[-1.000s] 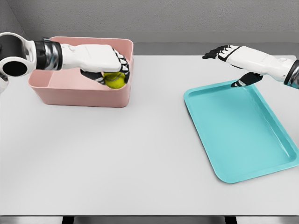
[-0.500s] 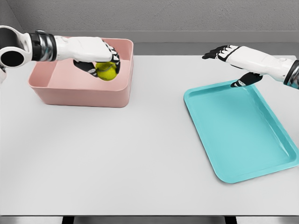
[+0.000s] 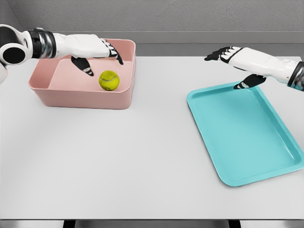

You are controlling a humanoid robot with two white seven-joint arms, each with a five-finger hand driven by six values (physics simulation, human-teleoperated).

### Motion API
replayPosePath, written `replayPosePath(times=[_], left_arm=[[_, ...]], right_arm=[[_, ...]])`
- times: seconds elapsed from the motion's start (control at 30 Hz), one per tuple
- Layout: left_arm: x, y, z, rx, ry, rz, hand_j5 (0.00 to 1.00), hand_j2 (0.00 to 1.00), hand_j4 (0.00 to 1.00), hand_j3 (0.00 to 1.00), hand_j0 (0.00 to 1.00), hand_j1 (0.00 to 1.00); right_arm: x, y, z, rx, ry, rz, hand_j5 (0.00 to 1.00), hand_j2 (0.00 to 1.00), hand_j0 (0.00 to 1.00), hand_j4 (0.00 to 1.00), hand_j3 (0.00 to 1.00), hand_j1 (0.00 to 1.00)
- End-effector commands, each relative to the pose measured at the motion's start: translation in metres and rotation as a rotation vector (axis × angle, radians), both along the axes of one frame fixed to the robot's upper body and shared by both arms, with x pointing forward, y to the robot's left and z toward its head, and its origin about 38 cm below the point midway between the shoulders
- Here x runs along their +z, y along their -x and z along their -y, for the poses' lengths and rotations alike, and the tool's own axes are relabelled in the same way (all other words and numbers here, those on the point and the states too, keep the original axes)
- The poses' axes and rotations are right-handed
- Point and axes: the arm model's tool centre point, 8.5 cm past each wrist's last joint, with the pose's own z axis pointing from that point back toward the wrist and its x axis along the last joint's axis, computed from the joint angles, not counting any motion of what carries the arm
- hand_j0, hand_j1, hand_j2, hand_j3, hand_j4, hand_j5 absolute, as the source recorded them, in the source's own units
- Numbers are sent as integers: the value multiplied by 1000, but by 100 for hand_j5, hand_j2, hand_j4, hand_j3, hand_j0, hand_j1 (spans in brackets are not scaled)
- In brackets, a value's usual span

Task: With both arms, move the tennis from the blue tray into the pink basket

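One round tennis ball [image 3: 109, 80], with no long axis, lies in the pink basket [image 3: 80, 97] below the spread, empty left hand [image 3: 97, 51].

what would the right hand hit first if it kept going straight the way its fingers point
Probably nothing: the right hand, fingers open, points left above the table. The pink basket and left hand lie far along that direction, but depth and height are unclear.
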Motion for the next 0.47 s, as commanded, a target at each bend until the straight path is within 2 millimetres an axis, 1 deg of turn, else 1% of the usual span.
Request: replayPosePath(times=[0.0,0.03,0.07,0.1,0.13,0.17,0.2,0.23,0.27,0.3,0.33,0.37,0.4,0.43], left_arm=[[1,0,-3,7,4,0,100,100,100,100,100,100],[1,1,-2,3,6,0,99,99,99,99,99,99],[3,6,4,-31,11,5,100,100,100,100,100,100],[18,13,5,-55,42,39,100,100,100,100,100,100],[32,25,-6,-72,31,74,100,100,100,100,100,100],[38,42,-9,-107,38,81,100,100,100,100,100,100],[46,61,-17,-134,86,72,100,100,100,100,100,100],[58,73,-29,-130,93,97,100,100,100,100,100,100],[65,78,-43,-107,122,114,100,100,100,100,100,100],[60,89,-57,-88,137,100,100,100,100,100,100,100],[60,97,-71,-62,128,103,100,100,100,100,100,100],[56,100,-84,-33,118,93,100,100,100,100,100,100],[51,103,-93,-15,109,82,100,100,100,100,100,100],[48,104,-94,-11,107,73,100,100,100,100,100,100]], right_arm=[[1,0,0,-2,-6,-1,100,100,100,100,100,100],[1,0,0,-2,-6,-1,100,100,100,100,100,100],[1,0,0,-2,-6,-1,100,100,100,100,100,100],[1,0,0,-2,-7,0,100,100,100,100,100,100],[1,0,0,-2,-7,0,100,100,100,100,100,100],[1,0,0,-2,-7,0,100,100,100,100,100,100],[1,0,0,-3,-8,1,100,100,100,100,100,100],[1,0,0,-2,-7,0,100,100,100,100,100,100],[1,0,0,-2,-7,0,100,100,100,100,100,100],[1,0,0,-3,-8,1,100,100,100,100,100,100],[1,0,0,-2,-7,0,100,100,100,100,100,100],[1,0,0,-3,-8,1,100,100,100,100,100,100],[1,0,0,-2,-7,0,100,100,100,100,100,100],[1,0,0,-3,-8,1,100,100,100,100,100,100]])
